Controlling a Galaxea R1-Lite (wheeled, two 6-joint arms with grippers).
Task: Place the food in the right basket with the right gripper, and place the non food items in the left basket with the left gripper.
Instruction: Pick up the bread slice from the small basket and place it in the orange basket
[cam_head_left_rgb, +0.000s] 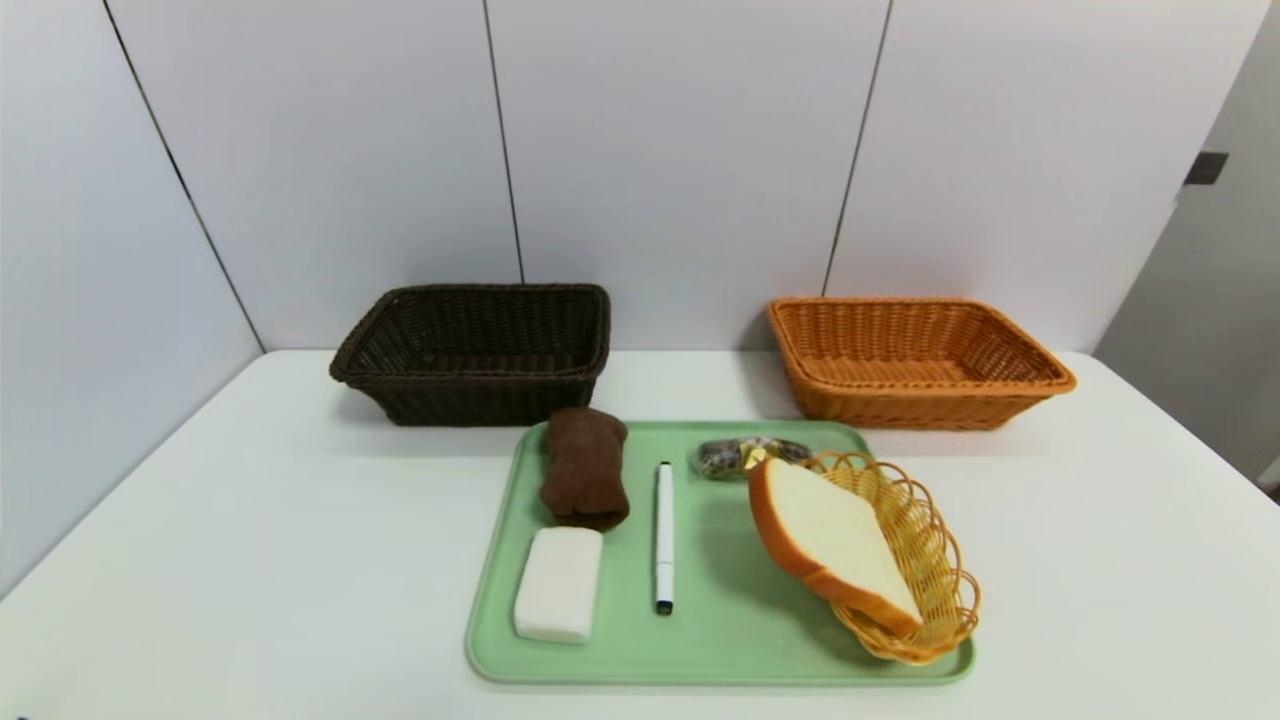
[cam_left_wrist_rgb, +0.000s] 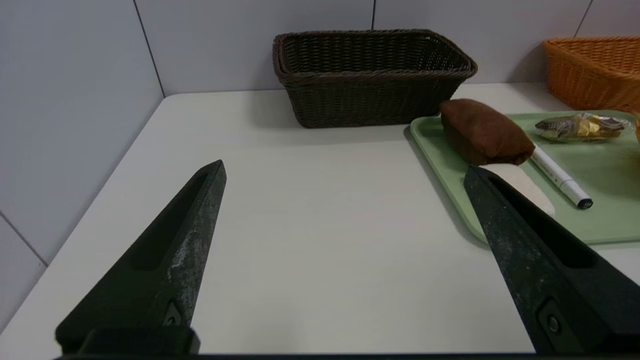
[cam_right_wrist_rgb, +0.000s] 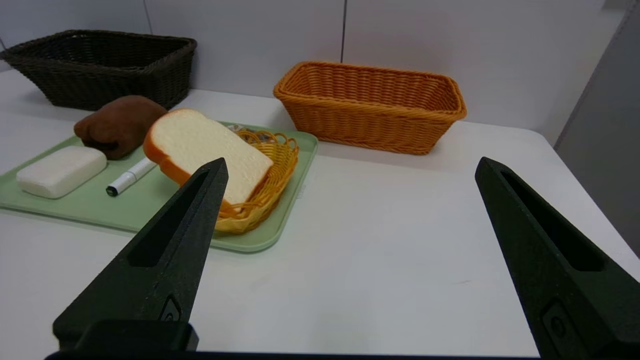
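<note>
The bread slice (cam_head_left_rgb: 835, 540) leans tilted in a small yellow wicker dish (cam_head_left_rgb: 925, 560) at the right end of the green tray (cam_head_left_rgb: 730, 640), its crust edge hanging over the dish's rim toward the tray's middle; that tilt probably leaves an upper edge free to pinch. The wrapped snack (cam_head_left_rgb: 745, 455) lies on the tray just behind the dish, near the tray's far rim. Left of the dish lies the marker pen (cam_head_left_rgb: 664, 535), running front to back with its dark tip toward the tray's near edge. Left of the pen, the rolled brown cloth (cam_head_left_rgb: 585, 465) sits at the tray's far left corner with the white block (cam_head_left_rgb: 559, 583) just in front of it, close to or touching it.

So the 2 foods sit on the tray's right side and the 3 non-food things on its left, matching the baskets: the orange basket (cam_head_left_rgb: 915, 360) stands behind the tray's right corner, the dark basket (cam_head_left_rgb: 475, 350) behind its left, both against the wall and holding nothing.

The left gripper (cam_left_wrist_rgb: 345, 180) hangs over bare table left of the tray, jaws spread wide and holding nothing. The right gripper (cam_right_wrist_rgb: 350, 170) hangs likewise over bare table right of the tray. Each has open table between it and its basket.
</note>
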